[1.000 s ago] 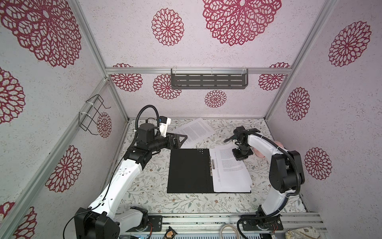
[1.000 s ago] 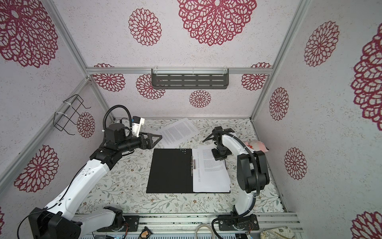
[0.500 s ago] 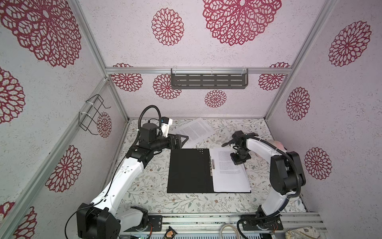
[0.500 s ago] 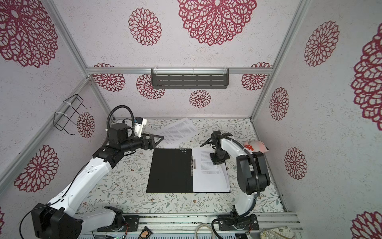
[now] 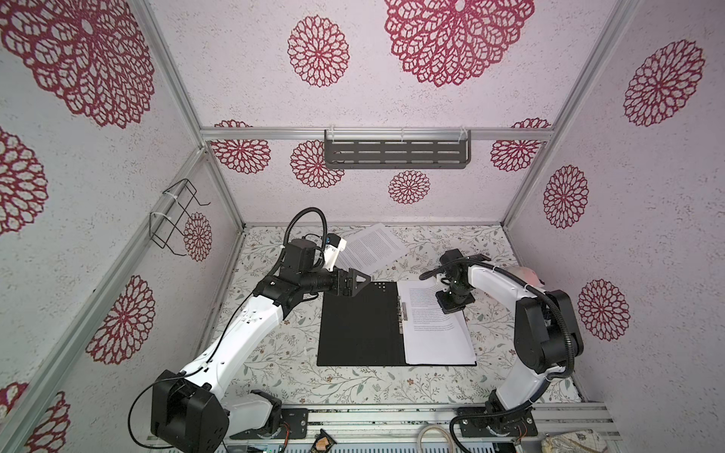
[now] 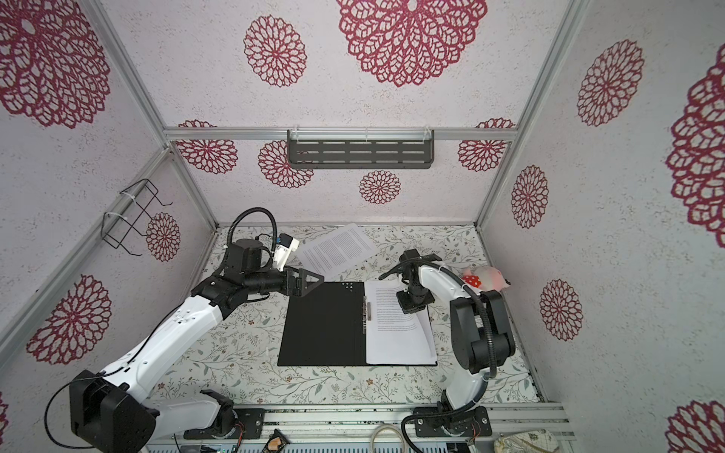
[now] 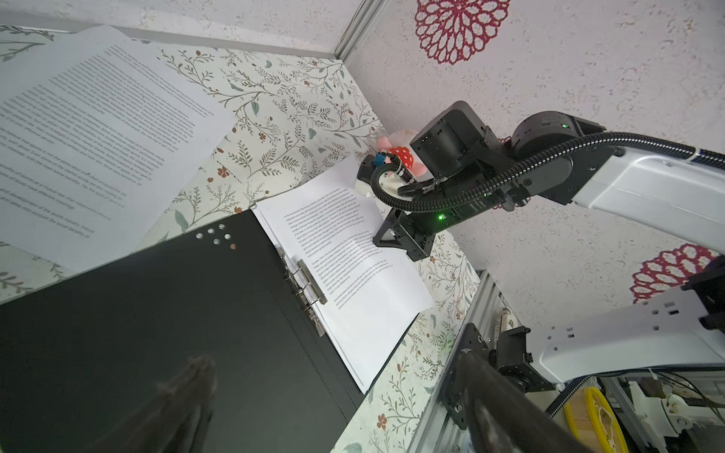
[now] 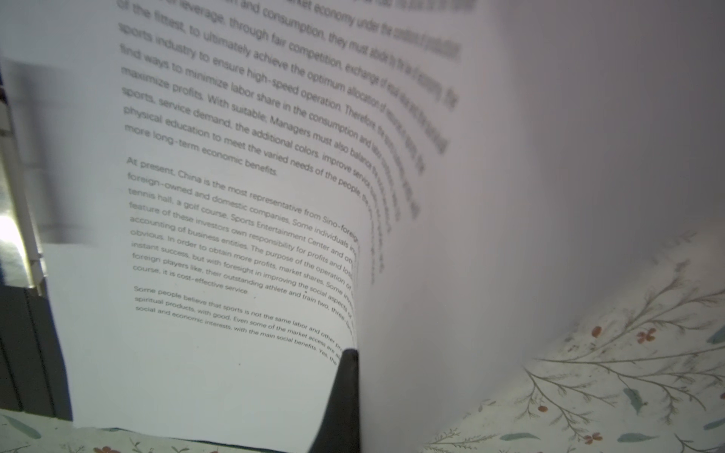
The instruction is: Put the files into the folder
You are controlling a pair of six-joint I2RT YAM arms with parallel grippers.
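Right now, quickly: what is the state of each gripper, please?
Left gripper: open, holding nothing.
Right gripper: shut on the lifted edge of the white printed paper sheet in the open black folder.

The flat A4 folder [image 5: 359, 325] lies open at the middle of the floral table top [image 5: 274, 353], black inside facing up. Its spine runs from 12 to 6 o'clock and carries a metal clip [image 5: 403, 318]. The 9 o'clock flap is bare. On the 3 o'clock flap rests a stack of white paper sheets [image 5: 433, 337] printed with small black text, one edge against the clip. The top sheet [image 8: 196, 353] curls upward along its 3 o'clock side. Another printed white sheet [image 5: 370, 249] lies askew at the folder's 12 o'clock, just beside its far edge.
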